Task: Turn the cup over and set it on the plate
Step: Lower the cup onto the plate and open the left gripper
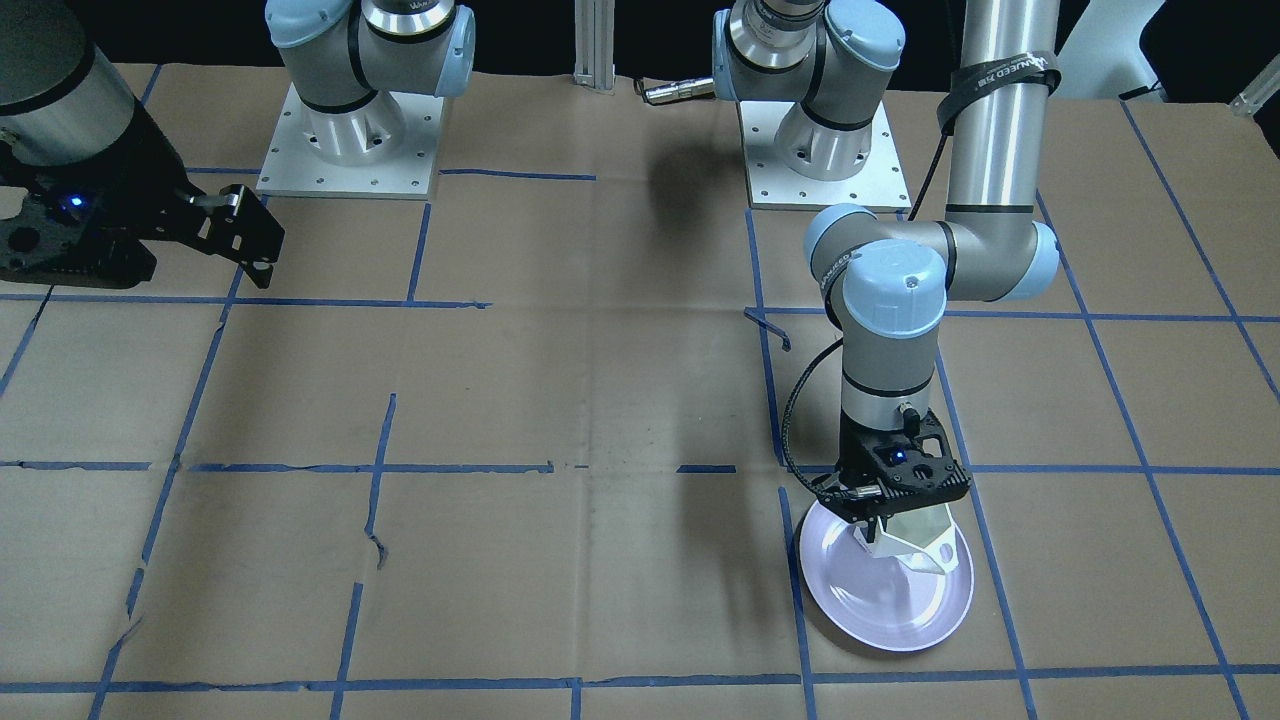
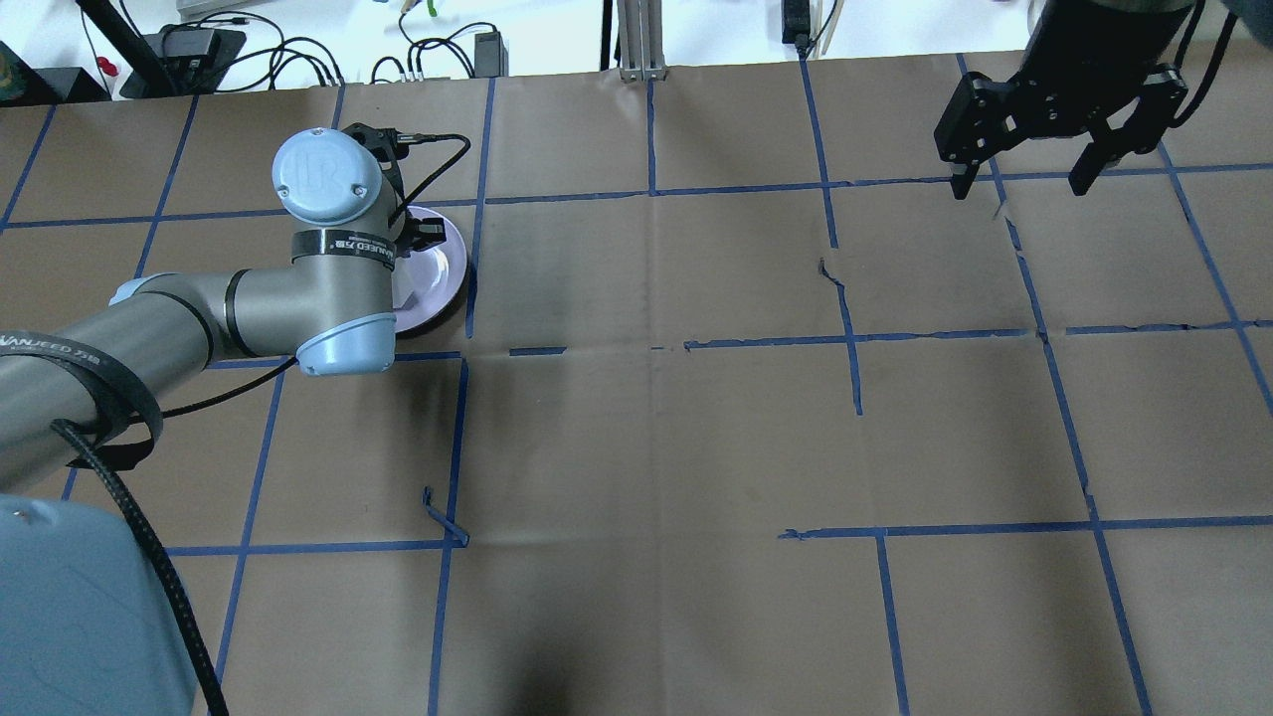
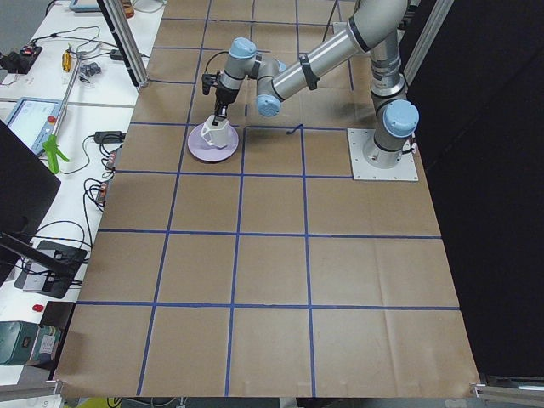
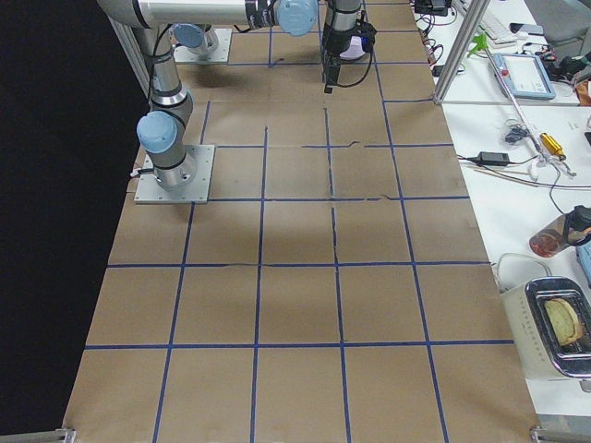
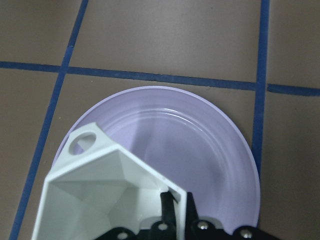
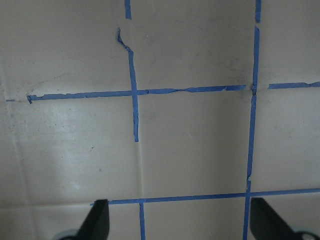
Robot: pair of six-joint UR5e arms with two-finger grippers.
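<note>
The white faceted cup [image 1: 915, 545] is mouth up over the lavender plate [image 1: 880, 610], with its handle [image 5: 82, 142] pointing away from my fingers. My left gripper [image 1: 880, 525] is shut on the cup's rim wall, one finger inside and one outside [image 5: 176, 200]. I cannot tell whether the cup's base touches the plate [image 5: 200, 145]. In the overhead view my left wrist hides the cup and only part of the plate [image 2: 438, 278] shows. My right gripper [image 2: 1019, 187] is open and empty, held above the table far from the plate; it also shows in the right wrist view [image 6: 181, 225].
The table is covered in brown paper with a grid of blue tape [image 2: 855, 338]. The two arm bases [image 1: 350, 140] stand at the robot's side. Cables and equipment [image 2: 199, 45] lie beyond the far edge.
</note>
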